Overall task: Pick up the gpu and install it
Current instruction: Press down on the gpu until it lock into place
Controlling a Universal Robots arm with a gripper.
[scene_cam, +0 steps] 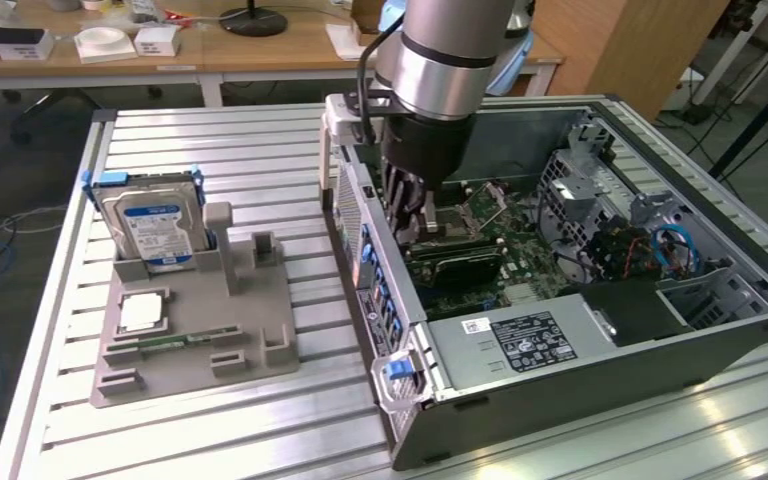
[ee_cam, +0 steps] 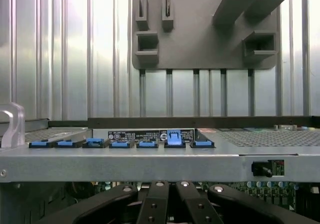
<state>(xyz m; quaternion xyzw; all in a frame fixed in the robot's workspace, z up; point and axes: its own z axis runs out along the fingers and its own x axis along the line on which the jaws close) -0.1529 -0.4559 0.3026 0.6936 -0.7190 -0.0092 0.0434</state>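
Inside one case (scene_cam: 704, 340), one shut hand (scene_cam: 418, 235), one gpu (scene_cam: 458, 262)

The gpu (scene_cam: 458, 262) lies inside the open computer case (scene_cam: 704, 330) — a dark, flat rectangular card, seated flat against the green motherboard (scene_cam: 524, 240); it sits just below the tool (scene_cam: 411, 215), lengthwise across the board — partly hidden by it.

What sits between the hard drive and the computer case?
In the exterior view, the grey holder's upright posts and bare slatted table lie between hard drive and computer case.
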